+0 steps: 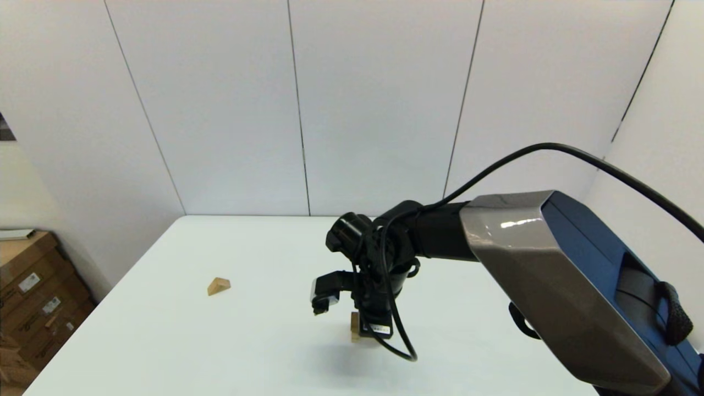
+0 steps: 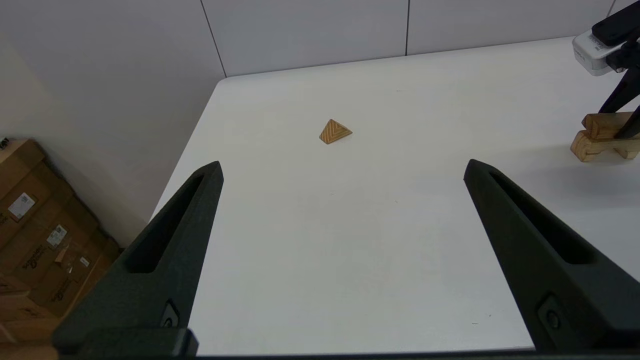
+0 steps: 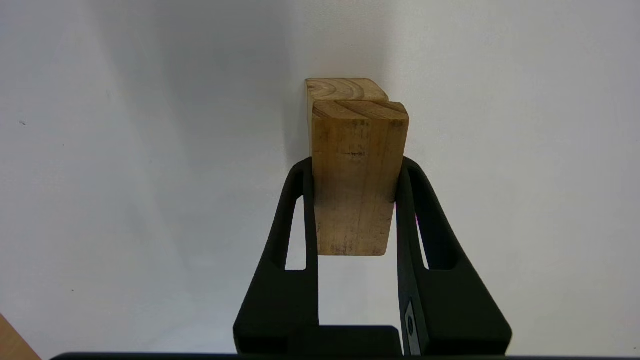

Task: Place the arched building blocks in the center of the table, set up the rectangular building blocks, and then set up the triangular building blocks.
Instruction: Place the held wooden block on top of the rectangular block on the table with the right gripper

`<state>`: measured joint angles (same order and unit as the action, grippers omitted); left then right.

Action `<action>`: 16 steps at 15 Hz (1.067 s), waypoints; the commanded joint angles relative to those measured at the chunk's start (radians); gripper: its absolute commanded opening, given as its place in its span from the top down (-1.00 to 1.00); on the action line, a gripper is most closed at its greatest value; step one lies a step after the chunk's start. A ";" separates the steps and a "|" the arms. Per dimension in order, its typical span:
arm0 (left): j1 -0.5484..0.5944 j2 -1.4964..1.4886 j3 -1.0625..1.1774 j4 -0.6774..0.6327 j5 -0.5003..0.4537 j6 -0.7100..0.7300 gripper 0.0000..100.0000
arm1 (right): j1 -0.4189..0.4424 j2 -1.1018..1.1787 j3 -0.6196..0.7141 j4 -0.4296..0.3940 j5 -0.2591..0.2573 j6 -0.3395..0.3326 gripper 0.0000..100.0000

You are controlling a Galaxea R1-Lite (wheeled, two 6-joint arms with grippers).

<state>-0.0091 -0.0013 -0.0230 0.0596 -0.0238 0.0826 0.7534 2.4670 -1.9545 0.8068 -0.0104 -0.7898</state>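
Note:
The rectangular building block [image 3: 356, 200] is held between my right gripper's [image 3: 356, 167] fingers, which are shut on its long sides. Under it shows the end of the arched building block [image 3: 345, 89]. In the left wrist view the rectangular block [image 2: 604, 125] lies across the top of the arched block [image 2: 586, 146], near the middle of the table [image 1: 247, 341]. In the head view my right gripper [image 1: 369, 324] points down over a bit of tan block [image 1: 355, 327]. The triangular building block [image 1: 218, 286] lies apart at the left. My left gripper [image 2: 345, 166] hangs open, facing the triangular block [image 2: 335, 132].
Cardboard boxes [image 1: 33, 297] are stacked on the floor off the table's left edge. A black cable [image 1: 399, 341] loops down from my right wrist beside the stacked blocks. White wall panels close off the table's far edge.

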 commanded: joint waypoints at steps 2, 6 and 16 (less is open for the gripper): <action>0.000 0.001 0.000 0.000 -0.001 0.000 -1.00 | 0.001 0.001 0.000 0.006 0.000 -0.005 1.00; 0.000 0.001 0.000 0.000 0.001 0.000 -1.00 | 0.001 0.001 0.000 0.008 0.000 -0.005 1.00; 0.000 0.001 0.000 0.000 0.001 0.000 -1.00 | 0.001 0.003 0.000 0.011 0.000 -0.005 1.00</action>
<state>-0.0091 -0.0013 -0.0230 0.0596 -0.0230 0.0821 0.7547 2.4694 -1.9545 0.8130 -0.0109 -0.7898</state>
